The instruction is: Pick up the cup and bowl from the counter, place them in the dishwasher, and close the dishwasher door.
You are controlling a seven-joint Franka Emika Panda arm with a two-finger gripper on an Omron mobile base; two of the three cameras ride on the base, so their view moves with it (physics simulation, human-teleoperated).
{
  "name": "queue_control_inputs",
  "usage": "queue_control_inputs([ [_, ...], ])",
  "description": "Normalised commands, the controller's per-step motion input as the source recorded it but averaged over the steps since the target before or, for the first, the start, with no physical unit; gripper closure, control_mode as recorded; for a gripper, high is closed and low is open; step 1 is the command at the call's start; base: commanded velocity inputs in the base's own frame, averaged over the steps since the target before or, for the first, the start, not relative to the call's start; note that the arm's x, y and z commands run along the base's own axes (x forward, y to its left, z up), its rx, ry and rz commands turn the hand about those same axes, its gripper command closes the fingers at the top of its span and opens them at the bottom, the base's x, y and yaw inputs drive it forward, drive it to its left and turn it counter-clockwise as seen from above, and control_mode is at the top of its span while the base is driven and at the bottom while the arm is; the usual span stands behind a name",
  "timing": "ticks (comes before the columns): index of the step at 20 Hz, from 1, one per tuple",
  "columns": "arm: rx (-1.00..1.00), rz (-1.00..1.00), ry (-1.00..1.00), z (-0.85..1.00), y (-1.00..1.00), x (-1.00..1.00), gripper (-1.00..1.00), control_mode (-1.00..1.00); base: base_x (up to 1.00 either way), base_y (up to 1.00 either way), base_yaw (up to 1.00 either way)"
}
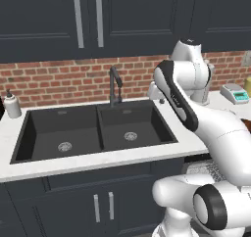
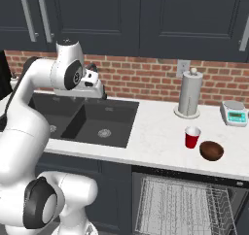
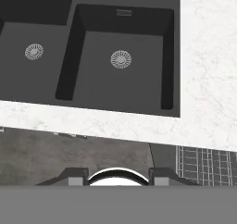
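The red cup (image 2: 192, 137) stands upright on the white counter (image 2: 155, 137), right of the sink. The dark reddish-brown bowl (image 2: 211, 150) sits just right of it, near the counter's front edge. Below them the dishwasher (image 2: 181, 204) is open with its grey wire rack (image 3: 206, 165) drawn out; I cannot make out its door. My gripper (image 2: 97, 91) hangs high over the sink's right basin, well left of the cup. In the hand view its fingertips (image 3: 76, 177) stand apart, so the gripper (image 3: 118, 177) is open and holds nothing.
A black double sink (image 1: 93, 128) with a dark faucet (image 1: 115, 86) lies under the hand. A soap bottle (image 1: 12, 105) stands at the far left. A tall grey cylinder (image 2: 189, 98) and a small scale (image 2: 234, 112) stand by the brick wall.
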Motion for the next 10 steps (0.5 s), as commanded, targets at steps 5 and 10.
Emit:
queue_control_inputs([
  [5,0.0,0.0,0.0,0.0,0.0,0.0,-1.0,1.0,0.0,0.0,0.0],
  [10,0.0,0.0,0.0,0.0,0.0,0.0,-1.0,1.0,0.0,0.0,-0.23],
])
